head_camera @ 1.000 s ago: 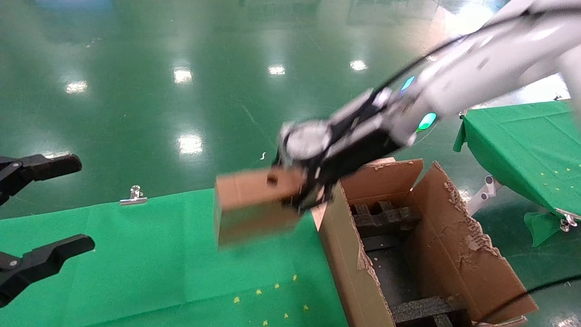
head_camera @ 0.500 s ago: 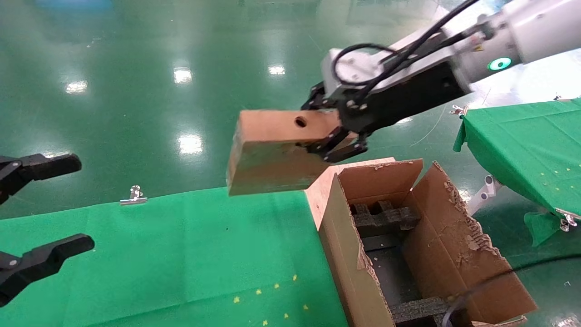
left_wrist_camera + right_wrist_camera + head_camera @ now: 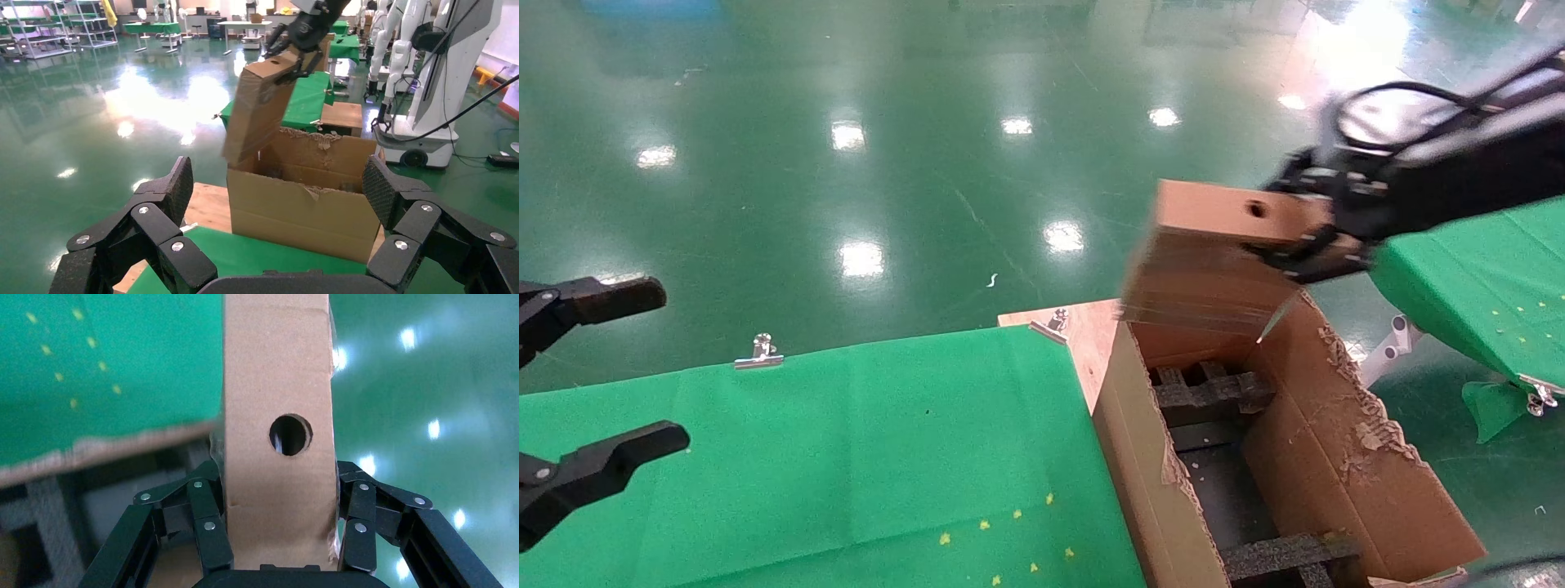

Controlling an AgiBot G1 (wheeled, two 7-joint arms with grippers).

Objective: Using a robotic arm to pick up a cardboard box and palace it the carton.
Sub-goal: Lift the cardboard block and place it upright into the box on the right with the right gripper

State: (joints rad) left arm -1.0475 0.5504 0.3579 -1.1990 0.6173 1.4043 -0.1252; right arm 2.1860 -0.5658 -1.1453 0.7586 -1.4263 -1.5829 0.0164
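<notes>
Cardboard box (image 3: pixel 1214 261) hangs in the air at the upper right of the head frame, clamped by the right tool (image 3: pixel 1316 233) of the robotic arm (image 3: pixel 1442 180), whose black fingers press on its two broad faces. The narrow face with the small round hole (image 3: pixel 1258 210) points up (in the right wrist view that hole (image 3: pixel 290 434) sits just above the tool (image 3: pixel 278 539), a finger (image 3: pixel 208 520) tight against either side of the box (image 3: pixel 278 386)). The box tilts, its lower end reaching down to the far rim of the carton (image 3: pixel 1336 457), above the opening, not inside it.

The carton stands open at the lower right of the head frame, ragged flaps up, black foam inserts (image 3: pixel 1214 392) showing within. It stands on the right end of the desk (image 3: pixel 805 457), which carries a green cloth held by a metal clip (image 3: pixel 760 351).

The left tool (image 3: pixel 605 371) sits parked at the left edge of the head frame, fingers spread wide, holding nothing. From its own wrist view, the spread fingers (image 3: pixel 165 202) frame the carton (image 3: pixel 300 208), with the box (image 3: pixel 260 104) tilted above it, upper centre.
</notes>
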